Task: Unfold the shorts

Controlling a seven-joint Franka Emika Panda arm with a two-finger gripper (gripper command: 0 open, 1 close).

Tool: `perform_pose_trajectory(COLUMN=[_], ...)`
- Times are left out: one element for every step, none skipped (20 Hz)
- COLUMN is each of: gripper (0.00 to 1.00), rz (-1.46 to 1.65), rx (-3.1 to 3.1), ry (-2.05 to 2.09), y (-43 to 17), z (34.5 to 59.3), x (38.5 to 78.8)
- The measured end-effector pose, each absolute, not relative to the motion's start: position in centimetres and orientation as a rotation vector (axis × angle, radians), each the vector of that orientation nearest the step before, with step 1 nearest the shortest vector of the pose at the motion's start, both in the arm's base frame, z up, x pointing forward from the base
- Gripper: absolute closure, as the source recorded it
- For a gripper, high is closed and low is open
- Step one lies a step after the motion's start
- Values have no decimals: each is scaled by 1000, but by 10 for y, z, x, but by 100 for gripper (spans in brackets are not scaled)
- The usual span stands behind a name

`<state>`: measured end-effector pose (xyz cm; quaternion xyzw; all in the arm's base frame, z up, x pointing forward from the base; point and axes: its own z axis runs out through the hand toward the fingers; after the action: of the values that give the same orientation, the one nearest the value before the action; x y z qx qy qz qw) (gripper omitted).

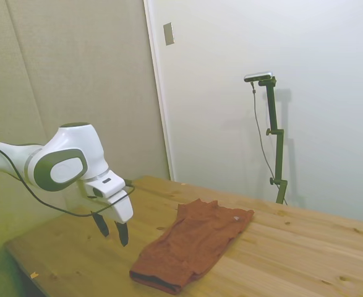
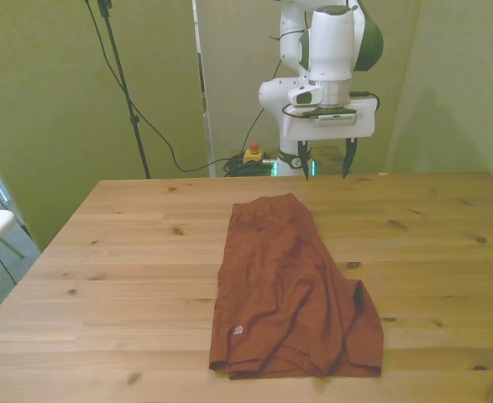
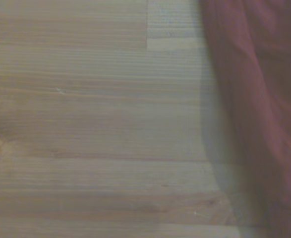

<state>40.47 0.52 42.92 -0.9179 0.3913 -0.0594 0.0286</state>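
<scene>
While our claw [image 1: 114,229] hangs above the bare wood with its two dark fingers spread apart and nothing between them, the shorts [image 1: 193,242] lie flat on the bench [image 1: 305,260], well clear of it. We see from the side view that the fingers [image 1: 123,233] point down and stop short of the bench top, off to one side of the garment. From the front view the claw [image 2: 322,159] sits over the far edge of the bench [image 2: 128,252], just beyond the far end of the shorts [image 2: 288,290] and a little toward the front view's right. The rust-brown cloth runs from near the far edge of the bench toward the near edge, narrower at its far end and wider at the near one, with soft creases across it and a small pale mark close to its near corner on the front view's left. Our wrist view shows blurred wooden boards [image 3: 95,124] with the edge of the shorts [image 3: 259,99] along one side, casting a faint shadow on the wood
</scene>
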Motion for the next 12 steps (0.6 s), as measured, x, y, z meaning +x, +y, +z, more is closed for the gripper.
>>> perform_pose_trajectory(gripper=[0,0,0,0,0,0,0,0,0,0,0,0], rz=[-185,-192,-199,-204,-211,-221,-230,-238,-240,-240,-232,-217], rx=[-2831,-2831,-2828,-2817,-2800,-2775,-2747,-2722,-2698,-2678,-2661,-2643], ry=[1208,1207,1210,1225,1248,1280,1314,1342,1370,1392,1412,1433], y=[5,5,4,-1,-10,-23,-40,-58,-79,-98,-117,-138], z=[429,429,429,430,434,438,443,449,454,459,463,465], x=[405,406,407,407,408,410,411,412,413,415,416,418])
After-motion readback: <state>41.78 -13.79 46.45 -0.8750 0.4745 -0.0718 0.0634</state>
